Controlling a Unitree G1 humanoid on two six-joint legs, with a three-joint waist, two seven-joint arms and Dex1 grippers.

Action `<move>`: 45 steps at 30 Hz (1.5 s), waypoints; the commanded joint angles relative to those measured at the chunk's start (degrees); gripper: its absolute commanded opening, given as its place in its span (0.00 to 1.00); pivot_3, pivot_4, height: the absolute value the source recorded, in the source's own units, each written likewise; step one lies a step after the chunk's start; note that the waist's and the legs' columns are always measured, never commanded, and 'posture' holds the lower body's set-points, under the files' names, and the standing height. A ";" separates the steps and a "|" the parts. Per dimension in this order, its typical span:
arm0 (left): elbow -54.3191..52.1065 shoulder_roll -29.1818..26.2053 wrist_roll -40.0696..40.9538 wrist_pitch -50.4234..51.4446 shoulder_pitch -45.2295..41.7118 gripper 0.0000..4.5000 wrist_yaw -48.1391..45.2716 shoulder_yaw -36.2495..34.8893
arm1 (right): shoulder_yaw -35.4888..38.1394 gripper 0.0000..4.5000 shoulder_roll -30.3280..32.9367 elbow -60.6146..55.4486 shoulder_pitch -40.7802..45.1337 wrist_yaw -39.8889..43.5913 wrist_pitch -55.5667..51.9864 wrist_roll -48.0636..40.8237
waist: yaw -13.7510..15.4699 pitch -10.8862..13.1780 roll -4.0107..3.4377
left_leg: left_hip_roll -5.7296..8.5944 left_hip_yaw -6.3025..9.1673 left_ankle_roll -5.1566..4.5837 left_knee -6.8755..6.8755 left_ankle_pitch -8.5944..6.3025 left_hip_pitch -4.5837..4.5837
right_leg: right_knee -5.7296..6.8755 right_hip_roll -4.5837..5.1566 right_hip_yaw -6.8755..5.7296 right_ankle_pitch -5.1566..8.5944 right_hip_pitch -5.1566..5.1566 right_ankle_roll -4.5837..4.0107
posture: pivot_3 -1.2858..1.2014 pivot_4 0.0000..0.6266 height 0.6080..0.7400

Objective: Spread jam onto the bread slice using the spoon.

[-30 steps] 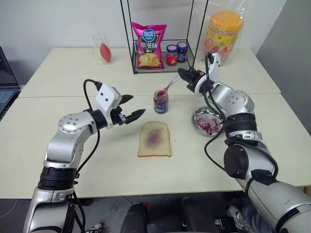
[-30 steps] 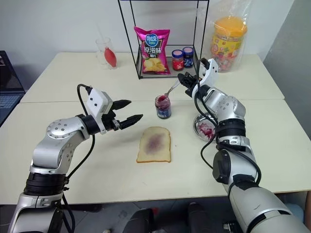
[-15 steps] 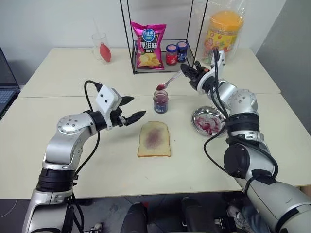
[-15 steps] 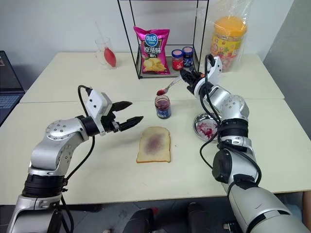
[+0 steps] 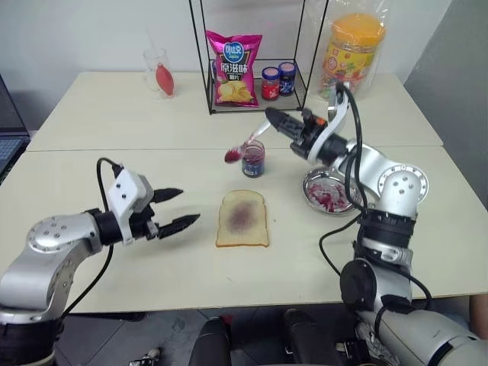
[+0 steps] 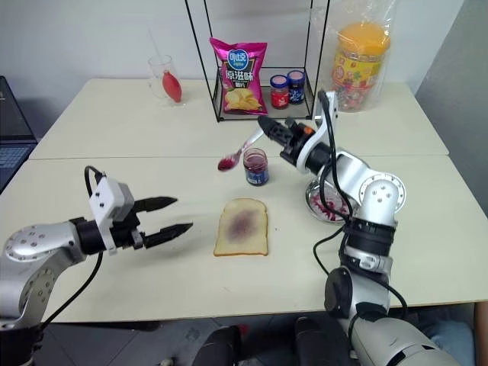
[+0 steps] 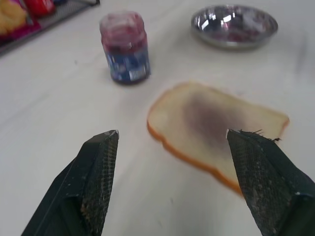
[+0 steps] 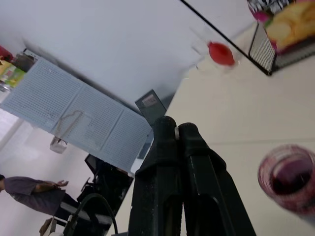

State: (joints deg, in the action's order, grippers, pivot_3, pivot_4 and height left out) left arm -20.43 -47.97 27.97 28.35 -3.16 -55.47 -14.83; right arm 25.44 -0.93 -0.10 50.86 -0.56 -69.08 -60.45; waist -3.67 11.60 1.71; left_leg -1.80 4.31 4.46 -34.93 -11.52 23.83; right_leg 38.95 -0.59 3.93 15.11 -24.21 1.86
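The bread slice point(image 5: 242, 219) lies flat at the table's middle, a purple smear on its crumb. Just behind it stands the open jam jar point(image 5: 253, 158) with a blue label. My right gripper point(image 5: 274, 120) is shut on the handle of the spoon point(image 5: 244, 143), whose jam-loaded bowl hangs in the air just left of the jar's mouth. My left gripper point(image 5: 189, 204) hovers open and holding nothing to the left of the bread, pointing at it. In the left wrist view its fingers point(image 7: 98, 172) frame the bread point(image 7: 211, 128) and the jar point(image 7: 125, 46).
A jam-stained round metal dish point(image 5: 328, 191) sits right of the bread. Behind stand a wire rack point(image 5: 252, 103) with a chips bag point(image 5: 233, 69) and a red and a blue jar point(image 5: 269, 84), a yellow tub point(image 5: 351, 49) and a glass point(image 5: 160, 72). A person point(image 8: 34, 189) stands far off.
The right gripper lifted the spoon out of the jam jar and swung its loaded bowl to the jar's left. The left arm drew back and down, away from the bread.
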 commanded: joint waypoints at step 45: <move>-2.21 0.24 -6.77 -12.43 6.05 0.81 -0.62 4.55 | -31.95 0.01 13.57 -3.76 -10.89 26.94 30.12 35.32 | 0.30 -0.06 0.07 | -0.01 -0.04 0.01 -0.13 0.01 -0.07 | 0.04 -0.01 0.05 0.07 0.06 0.15 | 0.52 0.24 1.00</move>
State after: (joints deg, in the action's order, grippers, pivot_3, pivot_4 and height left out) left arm -22.26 -47.45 21.25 16.06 3.75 -56.38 -10.21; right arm -6.89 11.87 -1.96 38.55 25.68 -40.72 -26.08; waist -3.37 11.54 1.78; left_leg -1.81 4.28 4.47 -35.06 -11.51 23.75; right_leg 39.00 -0.60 3.97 15.18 -24.15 2.00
